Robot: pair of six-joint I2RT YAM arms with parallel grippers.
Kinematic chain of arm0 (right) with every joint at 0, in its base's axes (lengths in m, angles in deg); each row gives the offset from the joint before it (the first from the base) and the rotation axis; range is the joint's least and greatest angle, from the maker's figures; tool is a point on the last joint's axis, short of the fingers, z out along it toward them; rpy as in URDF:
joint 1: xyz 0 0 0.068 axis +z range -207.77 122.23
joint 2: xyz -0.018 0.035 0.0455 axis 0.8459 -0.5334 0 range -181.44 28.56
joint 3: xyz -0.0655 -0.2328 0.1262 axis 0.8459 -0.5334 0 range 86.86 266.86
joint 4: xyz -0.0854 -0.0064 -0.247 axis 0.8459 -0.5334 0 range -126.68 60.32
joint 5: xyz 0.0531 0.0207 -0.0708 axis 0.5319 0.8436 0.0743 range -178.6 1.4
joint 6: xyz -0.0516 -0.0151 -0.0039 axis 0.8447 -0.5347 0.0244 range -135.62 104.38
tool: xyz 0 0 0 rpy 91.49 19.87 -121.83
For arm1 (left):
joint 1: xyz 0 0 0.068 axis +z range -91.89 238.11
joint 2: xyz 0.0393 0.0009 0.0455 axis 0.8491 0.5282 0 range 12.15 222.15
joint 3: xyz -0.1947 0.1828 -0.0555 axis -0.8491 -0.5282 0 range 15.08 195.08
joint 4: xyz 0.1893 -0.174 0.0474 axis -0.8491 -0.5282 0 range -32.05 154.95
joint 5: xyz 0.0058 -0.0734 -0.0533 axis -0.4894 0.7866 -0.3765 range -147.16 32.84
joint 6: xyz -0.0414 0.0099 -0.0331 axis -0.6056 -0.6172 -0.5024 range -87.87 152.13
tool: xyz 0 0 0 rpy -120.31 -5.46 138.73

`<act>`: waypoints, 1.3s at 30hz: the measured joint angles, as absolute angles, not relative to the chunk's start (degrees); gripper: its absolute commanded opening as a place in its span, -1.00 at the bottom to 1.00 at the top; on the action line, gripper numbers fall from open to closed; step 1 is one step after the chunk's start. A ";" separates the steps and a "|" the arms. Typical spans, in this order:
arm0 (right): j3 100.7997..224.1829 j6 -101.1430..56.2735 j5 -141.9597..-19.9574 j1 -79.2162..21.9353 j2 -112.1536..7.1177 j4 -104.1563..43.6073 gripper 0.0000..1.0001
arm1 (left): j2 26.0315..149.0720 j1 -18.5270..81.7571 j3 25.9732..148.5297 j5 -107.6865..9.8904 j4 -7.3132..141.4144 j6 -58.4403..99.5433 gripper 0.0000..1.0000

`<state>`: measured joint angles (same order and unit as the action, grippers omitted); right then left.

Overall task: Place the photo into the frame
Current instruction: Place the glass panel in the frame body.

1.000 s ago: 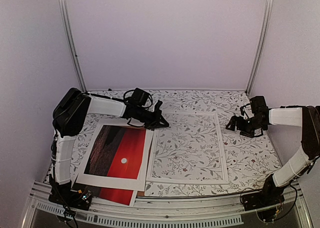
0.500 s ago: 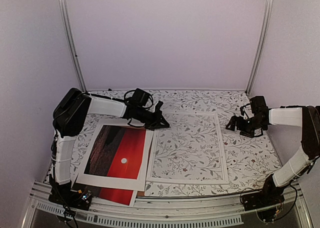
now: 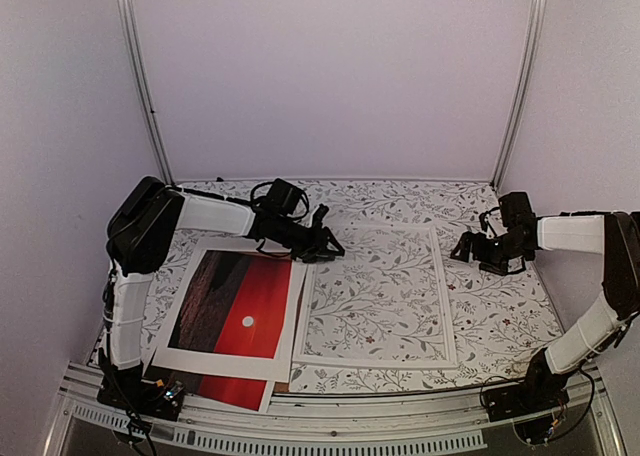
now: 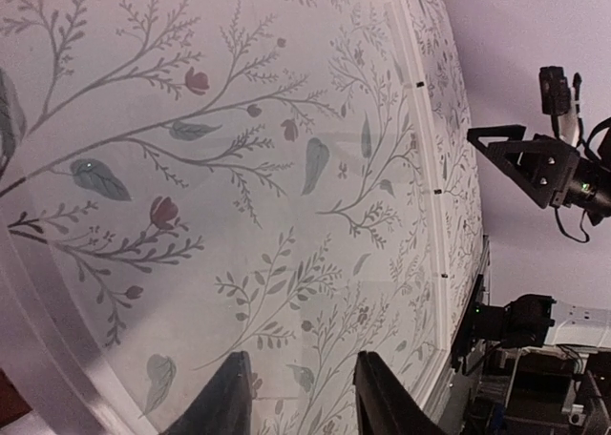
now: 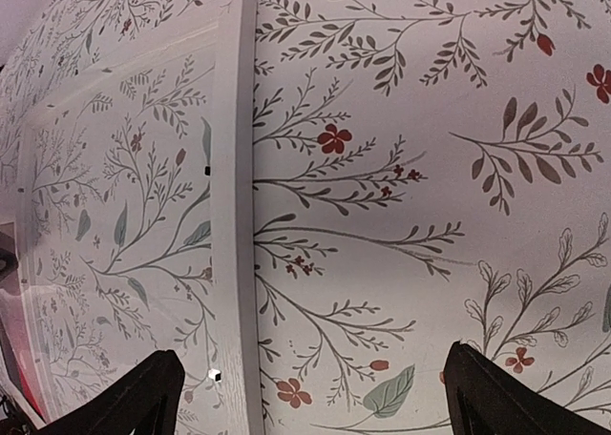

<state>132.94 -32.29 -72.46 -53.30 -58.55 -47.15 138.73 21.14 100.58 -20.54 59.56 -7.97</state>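
Note:
The photo (image 3: 235, 301), a red sunset with a small white sun, lies at the near left under a white window mat (image 3: 288, 316). A red strip (image 3: 215, 388) sticks out at the mat's near edge. The frame (image 3: 443, 286), thin and white with a clear pane, lies flat at centre right. My left gripper (image 3: 325, 244) hovers low over the frame's far left corner, open and empty; the left wrist view (image 4: 301, 402) shows the pane and the frame's far rail (image 4: 425, 139). My right gripper (image 3: 470, 251) is wide open and empty, just right of the frame's right rail (image 5: 234, 216).
The table has a floral patterned cloth (image 3: 500, 316). A sliver of brown board (image 3: 283, 386) peeks out under the mat at the near edge. White walls and metal posts (image 3: 145, 86) close in the back and sides.
My left gripper has edged a little to the right, over the frame's far left corner. The right arm, frame and photo have not moved.

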 measured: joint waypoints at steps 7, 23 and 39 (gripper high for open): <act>133.47 -32.72 -72.37 -48.66 -58.00 -47.22 0.98 | 138.73 21.10 100.58 -20.71 59.12 -7.68 0.02; 145.01 -37.84 -69.49 -28.10 -65.72 -42.43 0.98 | 138.73 20.92 100.58 -21.81 58.55 -7.46 0.10; 147.43 -39.52 -68.33 -23.77 -75.99 -40.71 0.98 | 138.73 20.62 100.58 -22.90 57.99 -6.83 0.14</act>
